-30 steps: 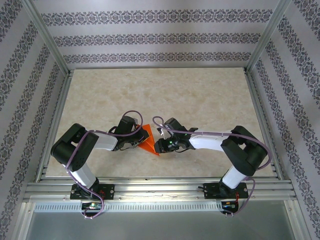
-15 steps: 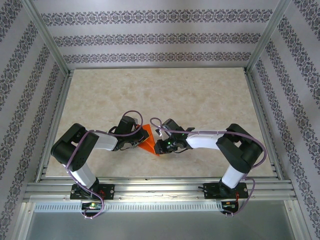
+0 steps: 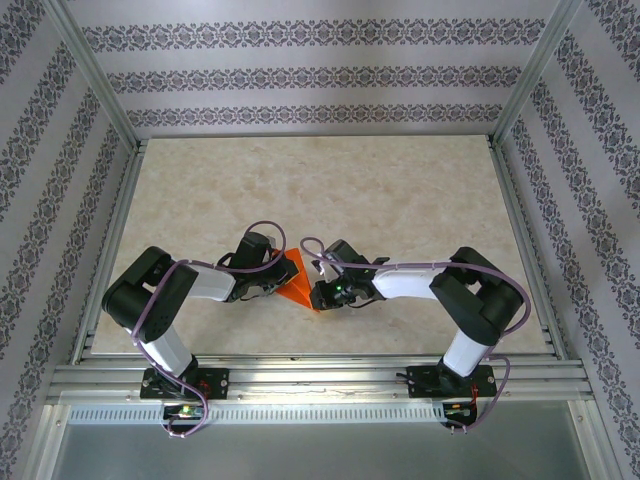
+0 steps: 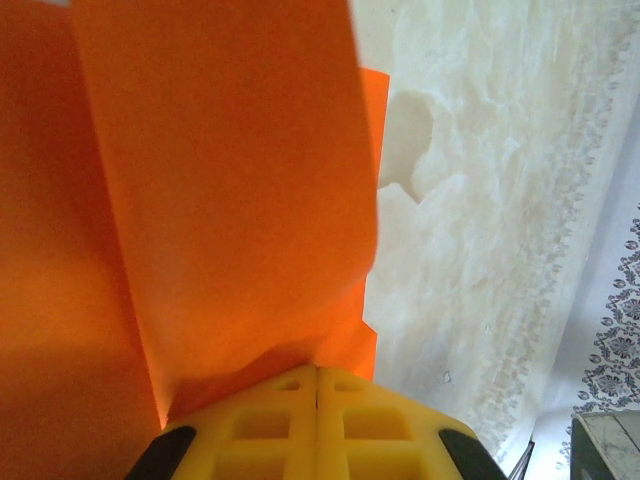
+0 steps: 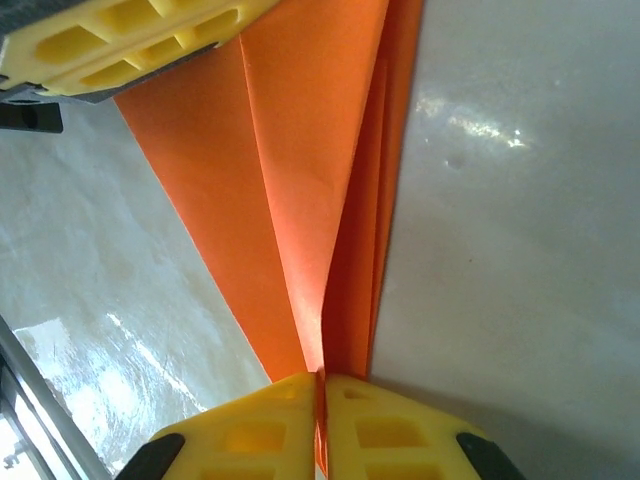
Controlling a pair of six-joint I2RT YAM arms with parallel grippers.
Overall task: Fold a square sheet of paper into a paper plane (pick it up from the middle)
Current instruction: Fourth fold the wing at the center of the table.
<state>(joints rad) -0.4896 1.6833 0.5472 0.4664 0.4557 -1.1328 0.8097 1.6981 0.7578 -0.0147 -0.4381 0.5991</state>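
Note:
The square sheet of paper (image 3: pixel 296 279) is bright orange and folded into a pointed, layered wedge with a lengthwise crease, the shape of a paper plane. It lies low over the table between both grippers. My left gripper (image 3: pixel 282 285) is shut on its left edge; in the left wrist view the yellow fingertips (image 4: pixel 290 400) meet, with the paper (image 4: pixel 200 200) rising from them. My right gripper (image 5: pixel 321 378) is nearly shut around the narrow end, its jaws on either side of the folded layers (image 5: pixel 300 150). The left gripper's fingers (image 5: pixel 130 35) show at the paper's far end.
The beige marble-patterned table (image 3: pixel 400 190) spreads out behind the arms. Metal rails (image 3: pixel 300 375) run along the near edge, and patterned walls (image 3: pixel 310 75) enclose the back and sides.
My right gripper's jaws have nearly closed around the folded paper and its arm has shifted slightly left. The left gripper has stayed shut and still.

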